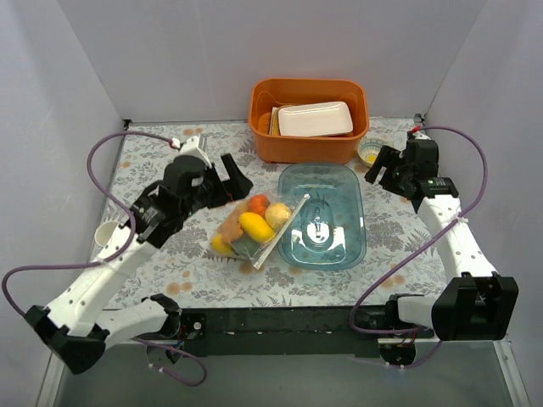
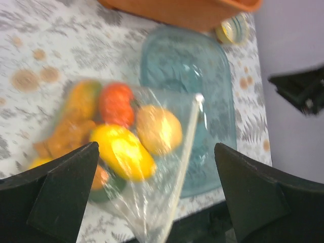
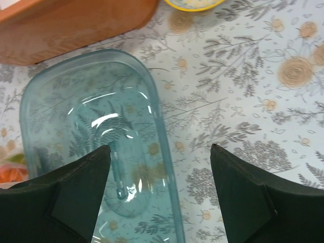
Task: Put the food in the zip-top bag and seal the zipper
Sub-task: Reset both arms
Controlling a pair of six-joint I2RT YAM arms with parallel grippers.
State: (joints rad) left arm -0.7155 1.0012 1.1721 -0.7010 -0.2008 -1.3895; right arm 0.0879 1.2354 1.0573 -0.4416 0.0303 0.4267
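Note:
The zip-top bag (image 1: 250, 229) lies on the table left of the blue dish (image 1: 335, 191), and the food (image 1: 256, 225) is inside it: yellow, orange, beige and green pieces. Its zipper (image 1: 282, 233) runs as a straight whitish strip along the dish's left rim. In the left wrist view, the food (image 2: 126, 152) shows blurred through the plastic, with the zipper (image 2: 185, 157) beside it. My left gripper (image 1: 237, 180) (image 2: 156, 149) hovers open behind the bag, holding nothing. My right gripper (image 1: 380, 172) (image 3: 159, 148) is open and empty above the dish's right rim (image 3: 164, 152).
An orange bin (image 1: 308, 140) with a white tray (image 1: 316, 119) stands at the back centre. A small bowl (image 1: 372, 151) sits to its right and a white cup (image 1: 108, 233) near the left wall. The table's near edge (image 1: 280, 292) lies just below the bag and dish.

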